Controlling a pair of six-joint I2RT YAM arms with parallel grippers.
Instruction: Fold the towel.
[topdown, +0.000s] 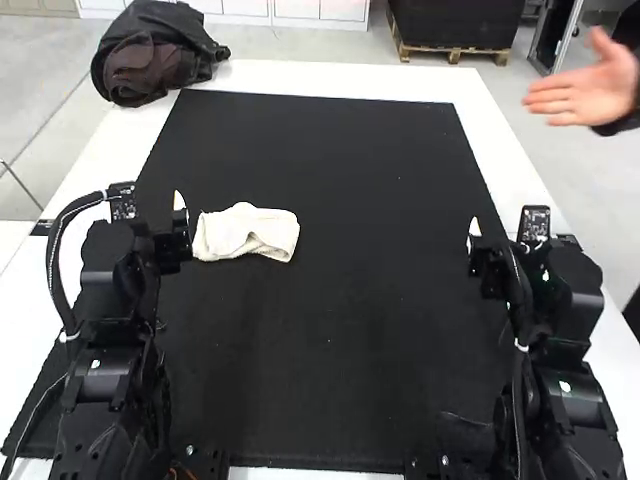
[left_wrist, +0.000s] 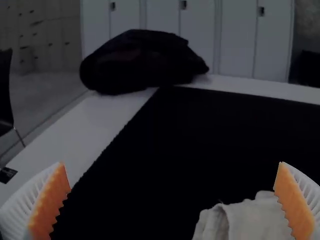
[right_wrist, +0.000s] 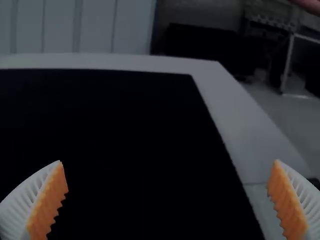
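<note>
Left gripper, right gripper: both released
We see the bunched cream towel at the left's three o'clock, likely for easy grasping.

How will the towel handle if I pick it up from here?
The towel looks soft and creased, so it would probably droop when lifted. Its loosely bunched layers may slip apart; nothing about it suggests fragility.

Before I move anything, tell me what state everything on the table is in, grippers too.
Towel: bunched up on the mat
Black mat: spread flat
Dark cloth bundle: heaped at the table's far left
Left gripper: open
Right gripper: open
</note>
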